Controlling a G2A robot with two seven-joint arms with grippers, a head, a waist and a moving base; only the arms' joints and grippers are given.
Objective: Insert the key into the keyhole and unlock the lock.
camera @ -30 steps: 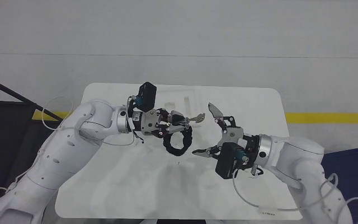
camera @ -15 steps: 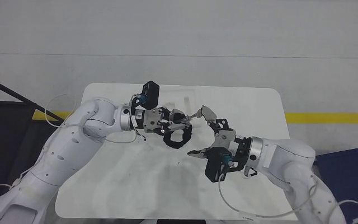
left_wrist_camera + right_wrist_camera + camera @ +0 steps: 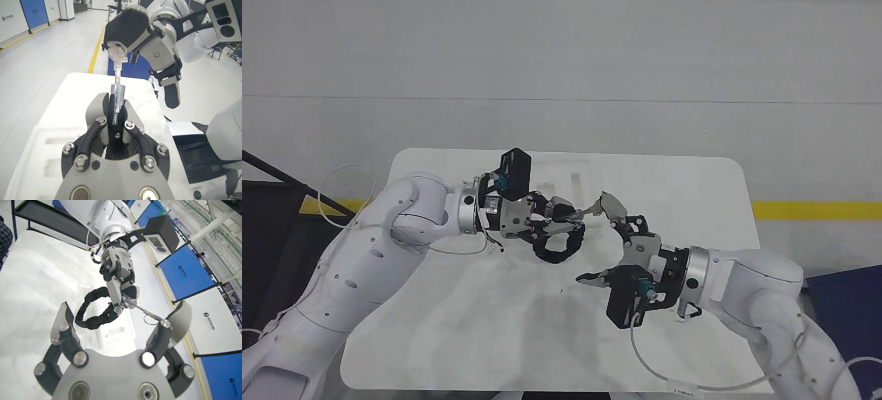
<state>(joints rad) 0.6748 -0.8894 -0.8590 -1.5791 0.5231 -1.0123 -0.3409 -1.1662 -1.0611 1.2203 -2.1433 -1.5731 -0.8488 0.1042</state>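
Note:
My left gripper (image 3: 542,219) is shut on the silver cylinder of the lock (image 3: 117,102), above the table's middle. The lock's black cable loop (image 3: 560,244) hangs below it. A silver key (image 3: 117,56) sticks out of the keyhole, pointing toward the right arm. My right gripper (image 3: 598,242) stands wide open facing the lock. One of its black pads (image 3: 130,32) sits right at the key's head; whether they touch I cannot tell. The other finger (image 3: 171,94) is well off to the side. From the right wrist, the key (image 3: 145,312) runs from the cylinder (image 3: 129,303) to the finger (image 3: 180,313).
A white foam tray (image 3: 572,175) with cut-out pockets lies on the white table (image 3: 442,330) behind and under the lock. The front half of the table is bare. A yellow floor line (image 3: 817,210) runs past the right edge.
The right gripper has moved left toward the lock, bringing one finger up to the key's head. The left gripper with the lock has barely shifted.

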